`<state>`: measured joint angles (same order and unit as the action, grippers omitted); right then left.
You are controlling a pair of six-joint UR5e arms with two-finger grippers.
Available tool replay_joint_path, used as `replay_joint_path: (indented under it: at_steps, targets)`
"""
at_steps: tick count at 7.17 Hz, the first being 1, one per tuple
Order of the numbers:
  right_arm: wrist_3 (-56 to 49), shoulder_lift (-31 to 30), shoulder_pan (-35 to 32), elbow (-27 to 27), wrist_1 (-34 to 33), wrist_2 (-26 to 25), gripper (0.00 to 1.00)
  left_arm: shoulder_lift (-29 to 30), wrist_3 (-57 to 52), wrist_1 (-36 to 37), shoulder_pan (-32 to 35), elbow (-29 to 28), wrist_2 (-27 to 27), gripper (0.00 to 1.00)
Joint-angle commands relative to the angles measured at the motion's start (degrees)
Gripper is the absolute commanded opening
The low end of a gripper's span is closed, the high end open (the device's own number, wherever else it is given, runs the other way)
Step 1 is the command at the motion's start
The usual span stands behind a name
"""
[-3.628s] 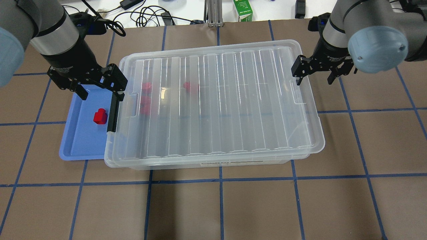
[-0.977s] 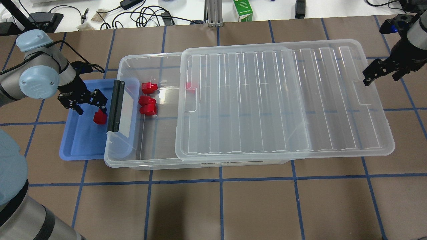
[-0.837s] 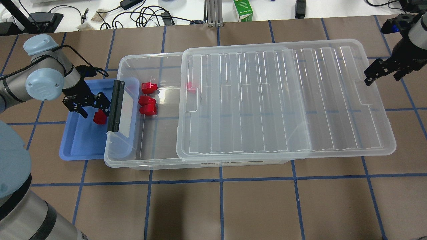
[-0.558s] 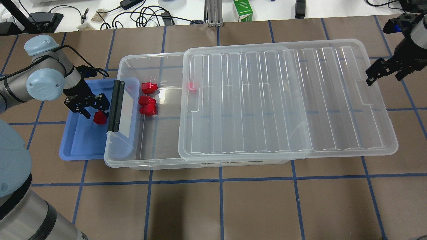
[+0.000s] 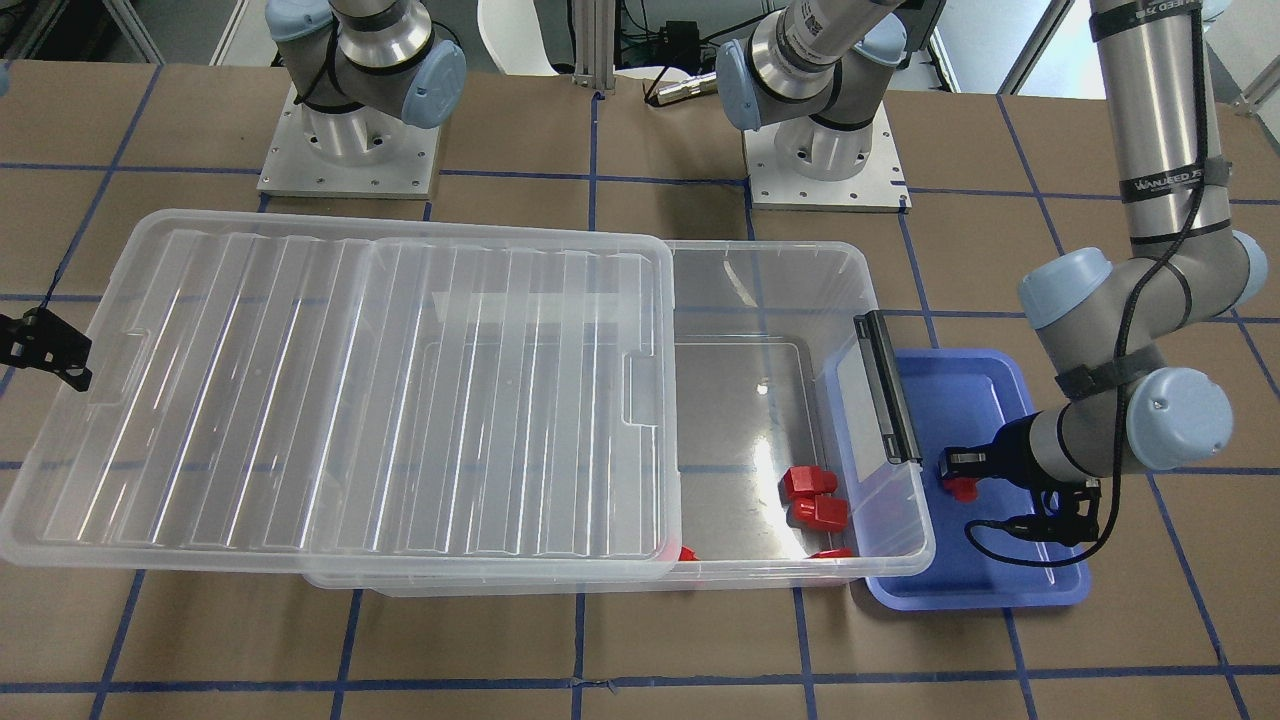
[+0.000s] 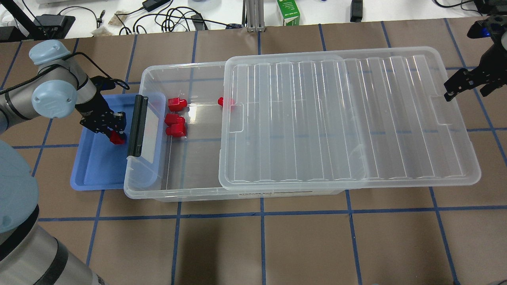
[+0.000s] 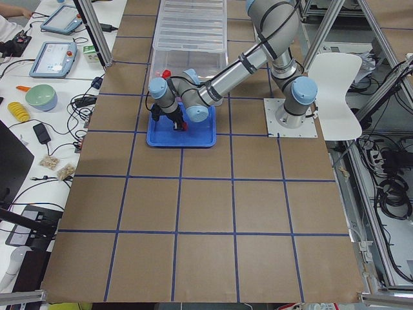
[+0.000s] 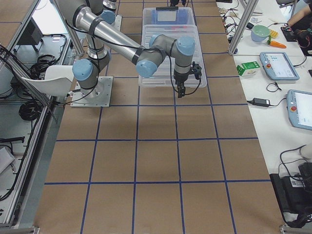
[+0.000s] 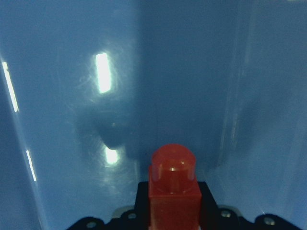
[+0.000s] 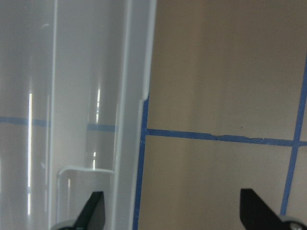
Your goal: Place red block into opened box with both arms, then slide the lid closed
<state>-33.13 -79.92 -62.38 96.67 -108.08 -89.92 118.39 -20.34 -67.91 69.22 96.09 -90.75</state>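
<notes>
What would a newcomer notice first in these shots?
The big clear lid lies offset toward the robot's right, so it overhangs that end of the box and leaves the other end open, with loose red blocks on the box floor. Next, the left gripper is shut on one red block over the blue tray. The right gripper is open at the lid's far end.

Five red blocks (image 6: 177, 103), one box (image 6: 178, 196)

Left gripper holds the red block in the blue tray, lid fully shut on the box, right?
Not shut: the overhead view shows the lid slid aside, box open at its latch end. The left gripper does hold the red block in the blue tray.
</notes>
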Motion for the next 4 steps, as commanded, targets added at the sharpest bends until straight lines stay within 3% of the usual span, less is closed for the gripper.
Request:
replay_joint_path:
  at_steps: [1, 4]
  targets:
    - [0.52, -2.94, -0.64, -6.63, 11.16, 0.10, 1.00, -2.71, -0.22, -1.34, 1.34, -5.35, -0.65, 0.00]
    - [2.88, -9.44, -0.90, -13.16, 24.90, 0.54, 1.00, -9.91, -0.05, -17.03, 3.01, -15.11, 1.70, 0.00]
